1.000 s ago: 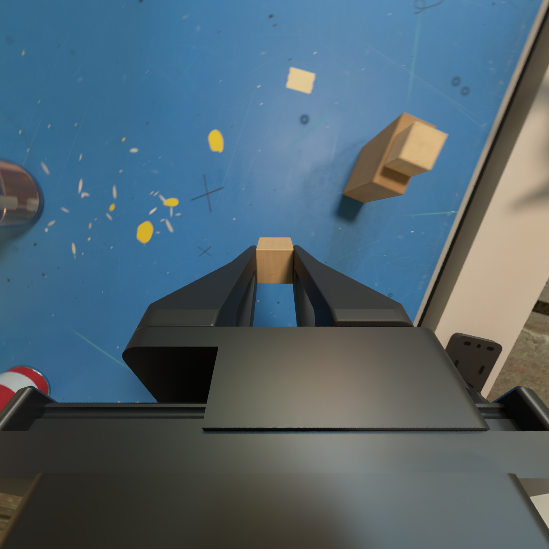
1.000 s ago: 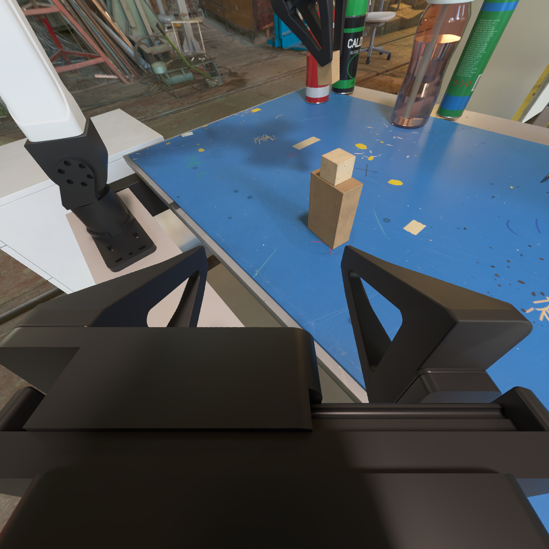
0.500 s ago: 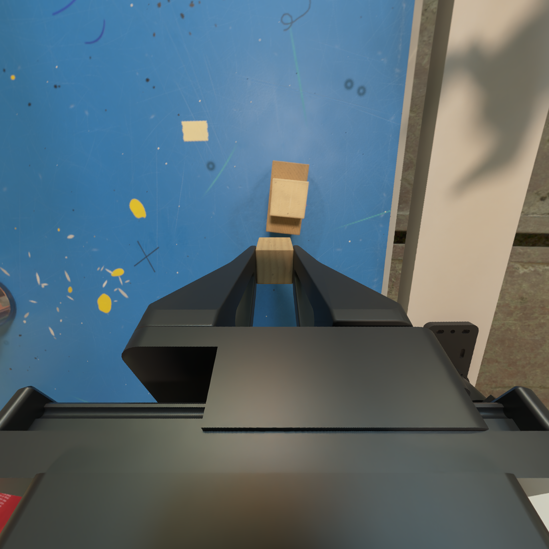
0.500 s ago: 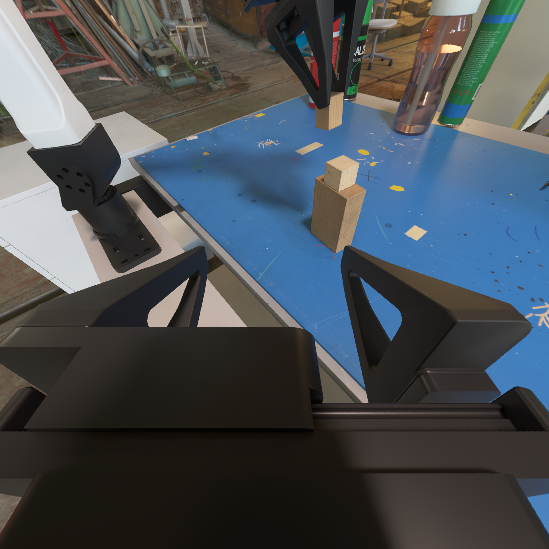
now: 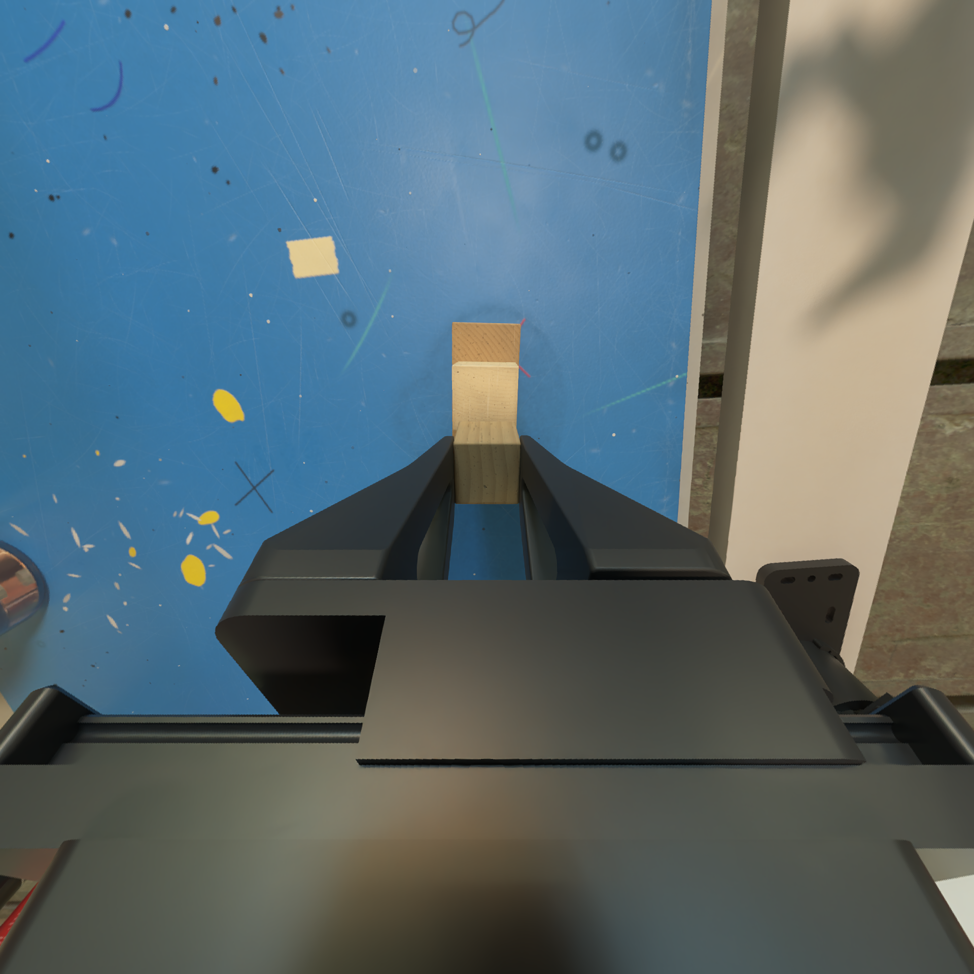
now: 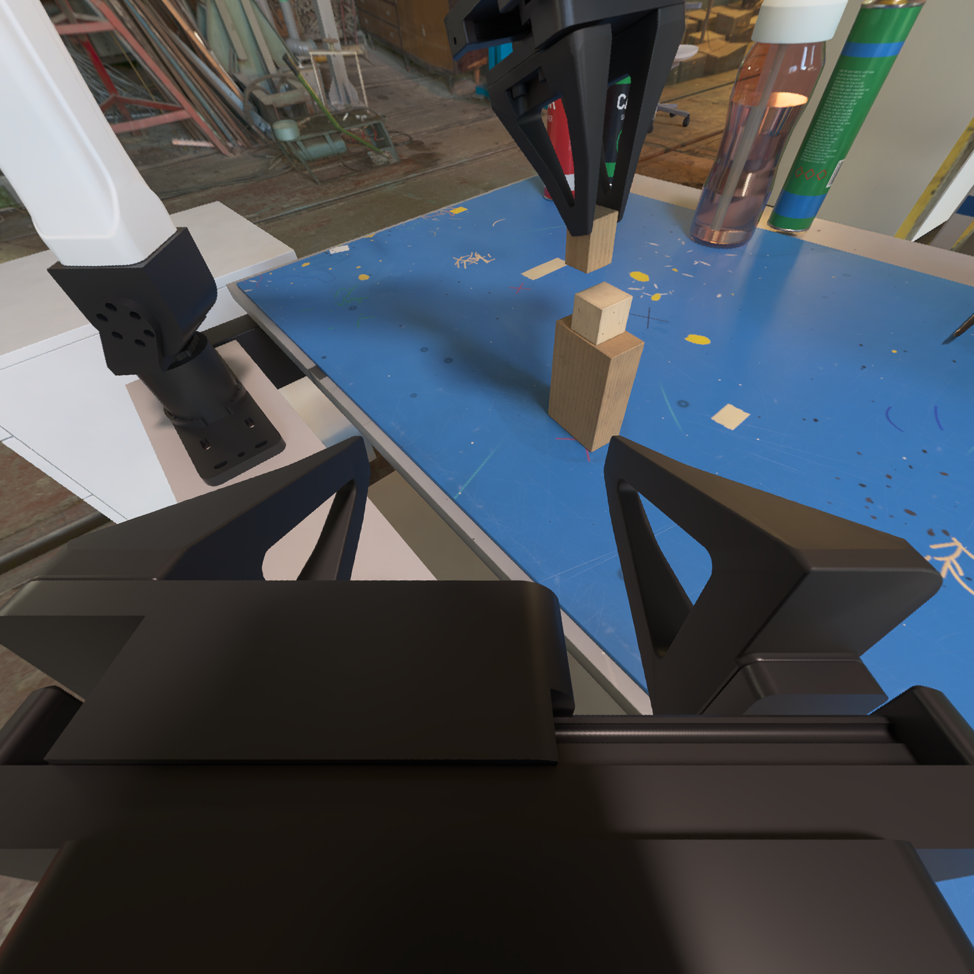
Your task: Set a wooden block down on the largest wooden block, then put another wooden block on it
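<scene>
The left gripper (image 6: 593, 221) clenched a block (image 6: 590, 247) above, seemingly clear of, the cube (image 6: 601, 319) on the big block (image 6: 593, 390); the right gripper (image 6: 482, 506) gaped empty nearby.

Matte black angular end effector (image 6: 485, 508), white arm link (image 6: 68, 137)

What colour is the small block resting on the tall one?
Pale, light wood small block, lighter than the tall block; clearest in right wrist view.

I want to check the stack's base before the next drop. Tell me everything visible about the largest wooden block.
The largest wooden block is a tall, tan prism with fine straight grain, standing upright on the blue table near its edge. A small pale cube rests on its top, offset toward one corner. Neither tool touches it; the left tool holds another block above.
</scene>
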You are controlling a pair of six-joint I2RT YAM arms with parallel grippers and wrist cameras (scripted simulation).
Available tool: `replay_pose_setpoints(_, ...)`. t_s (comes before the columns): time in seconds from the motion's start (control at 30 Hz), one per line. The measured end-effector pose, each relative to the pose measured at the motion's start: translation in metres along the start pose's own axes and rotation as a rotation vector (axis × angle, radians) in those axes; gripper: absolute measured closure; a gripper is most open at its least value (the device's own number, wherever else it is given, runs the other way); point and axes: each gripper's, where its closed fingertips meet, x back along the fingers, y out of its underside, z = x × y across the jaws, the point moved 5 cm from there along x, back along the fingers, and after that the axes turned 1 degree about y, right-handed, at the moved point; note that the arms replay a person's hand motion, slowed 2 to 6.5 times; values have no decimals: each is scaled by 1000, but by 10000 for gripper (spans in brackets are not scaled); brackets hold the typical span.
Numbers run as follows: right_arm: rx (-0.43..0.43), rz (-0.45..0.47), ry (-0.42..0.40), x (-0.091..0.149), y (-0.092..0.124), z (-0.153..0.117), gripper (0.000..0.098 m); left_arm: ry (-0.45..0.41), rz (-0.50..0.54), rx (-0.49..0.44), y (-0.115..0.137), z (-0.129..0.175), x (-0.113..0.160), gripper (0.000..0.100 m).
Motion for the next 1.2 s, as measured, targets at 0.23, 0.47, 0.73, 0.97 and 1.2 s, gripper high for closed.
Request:
replay_pose_setpoints(0.23, 4, -1, -1, 1, 0, 0, 217, 16, -10, -5, -4, -3, -4, 800)
replay_pose_setpoints(0.47, 2, 7, 2, 3, -2, 1, 218, 21, -28, -14, -5, -2, -9, 800)
replay_pose_setpoints(0.73, 0, 10, 3, 4, -2, 1, 218, 28, -43, -18, -4, -3, -13, 800)
replay_pose_setpoints(0.97, 1, 9, 3, 4, -2, 1, 217, 35, -51, -23, -5, -4, -15, 800)
replay_pose_setpoints(1.2, 1, 10, 4, 4, -2, 2, 218, 37, -54, -27, -5, -4, -15, 800)
